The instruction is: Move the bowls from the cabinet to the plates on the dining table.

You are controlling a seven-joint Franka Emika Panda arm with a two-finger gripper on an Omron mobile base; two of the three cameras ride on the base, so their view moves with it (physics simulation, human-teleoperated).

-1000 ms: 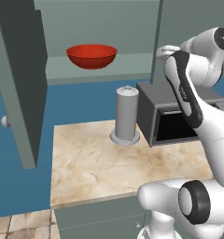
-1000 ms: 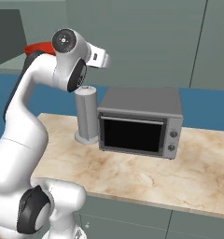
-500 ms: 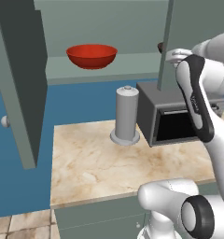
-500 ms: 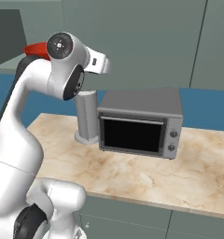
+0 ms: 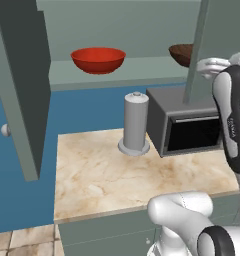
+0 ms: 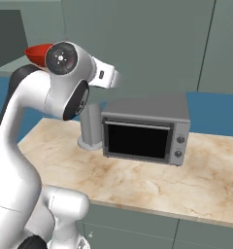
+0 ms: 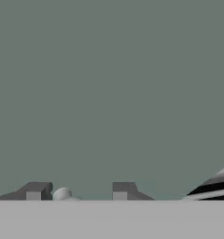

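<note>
In the hand view, the pincer (image 7: 79, 191) sits at the bottom edge with its two tips apart, facing a flat grey-green cabinet door (image 7: 112, 88); one round knob (image 7: 62, 193) shows between them, not clamped. In the left base view, two bowls rest on the cabinet (image 5: 22, 90) shelf: red bowl (image 5: 98, 59) upper centre, brown bowl (image 5: 183, 54) upper right. Below stand one toaster oven (image 5: 184, 122) and one grey canister (image 5: 135, 122).
</note>
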